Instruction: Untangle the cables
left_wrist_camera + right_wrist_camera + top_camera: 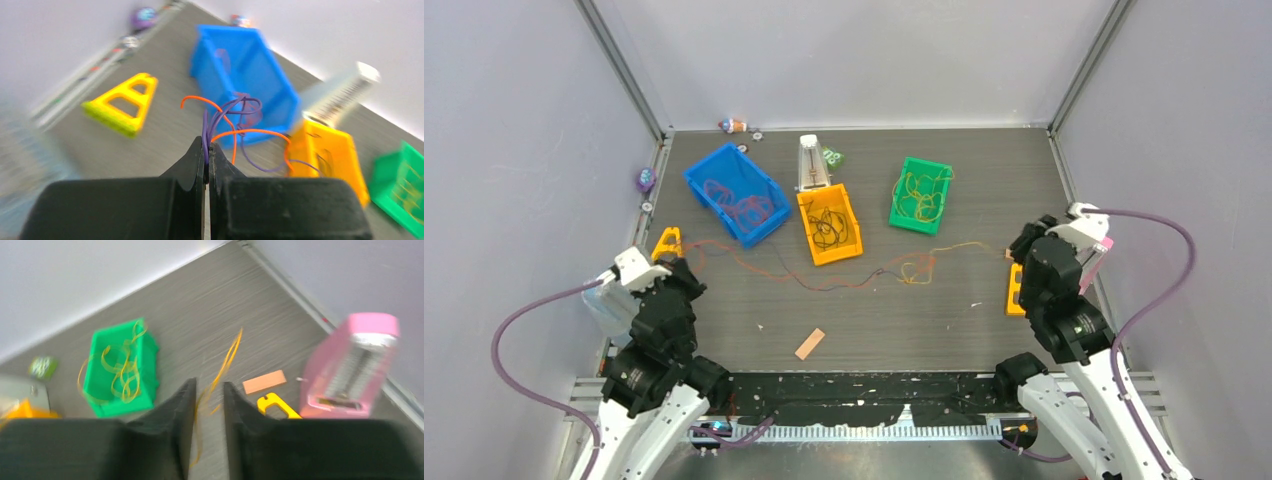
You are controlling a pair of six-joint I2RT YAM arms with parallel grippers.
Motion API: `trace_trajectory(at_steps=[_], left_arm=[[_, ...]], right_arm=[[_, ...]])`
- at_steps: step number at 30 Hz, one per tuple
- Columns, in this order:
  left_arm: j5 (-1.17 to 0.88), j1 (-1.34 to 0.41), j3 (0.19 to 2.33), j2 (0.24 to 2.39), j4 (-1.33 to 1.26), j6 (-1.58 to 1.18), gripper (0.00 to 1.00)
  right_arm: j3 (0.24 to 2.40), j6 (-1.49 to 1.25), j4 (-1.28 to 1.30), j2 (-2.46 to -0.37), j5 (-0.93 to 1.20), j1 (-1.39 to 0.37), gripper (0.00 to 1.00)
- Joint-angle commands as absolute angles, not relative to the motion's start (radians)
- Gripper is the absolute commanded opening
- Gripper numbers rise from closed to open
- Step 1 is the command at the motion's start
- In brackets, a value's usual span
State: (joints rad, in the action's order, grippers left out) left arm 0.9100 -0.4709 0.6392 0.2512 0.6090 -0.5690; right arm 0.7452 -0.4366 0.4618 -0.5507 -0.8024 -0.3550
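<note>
Dark tabletop (924, 330) under pale walls (854, 60). Spreads the cables (916, 268) in a line just in front of the orange bin (829, 225). Clamps purple and orange strands in left pincer (206, 145); holds right pincer (209, 385) slightly apart around a yellow strand. Probably needs a firm close, then an outward pull.

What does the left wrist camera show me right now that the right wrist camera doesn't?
Only left wrist: the left hand shut on purple and orange cables, the blue bin and a yellow triangle. Only right wrist: the right hand, jaws apart with a yellow cable running between them, and a pink box. Both: the green bin and the grey table.
</note>
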Motion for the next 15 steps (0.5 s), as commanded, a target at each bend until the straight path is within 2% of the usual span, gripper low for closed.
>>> trace_trajectory(at_steps=[1,2,4,6,12,15], left_arm=[[0.458,-0.466,0.604,0.283,0.31,-0.363,0.0],[0.389,-0.466,0.611,0.301,0.295,-0.357,0.0],[0.297,-0.466,0.624,0.34,0.27,-0.338,0.0],[0.219,-0.466,0.634,0.369,0.253,-0.319,0.0],[0.038,-0.466,0.653,0.416,0.199,-0.295,0.0],[-0.055,-0.466,0.679,0.44,0.197,-0.297,0.0]], right_arm=[[0.733,-0.288,0.349,-0.594,-0.338,-0.352,0.48],[0.724,-0.286,0.342,-0.603,-0.296,-0.353,0.7],[0.711,-0.274,0.325,-0.616,-0.186,-0.352,0.84],[0.698,-0.27,0.306,-0.633,-0.096,-0.354,0.91],[0.655,-0.264,0.145,-0.743,0.274,-0.404,0.92],[0.639,-0.255,0.001,-0.805,0.282,-0.521,0.89]])
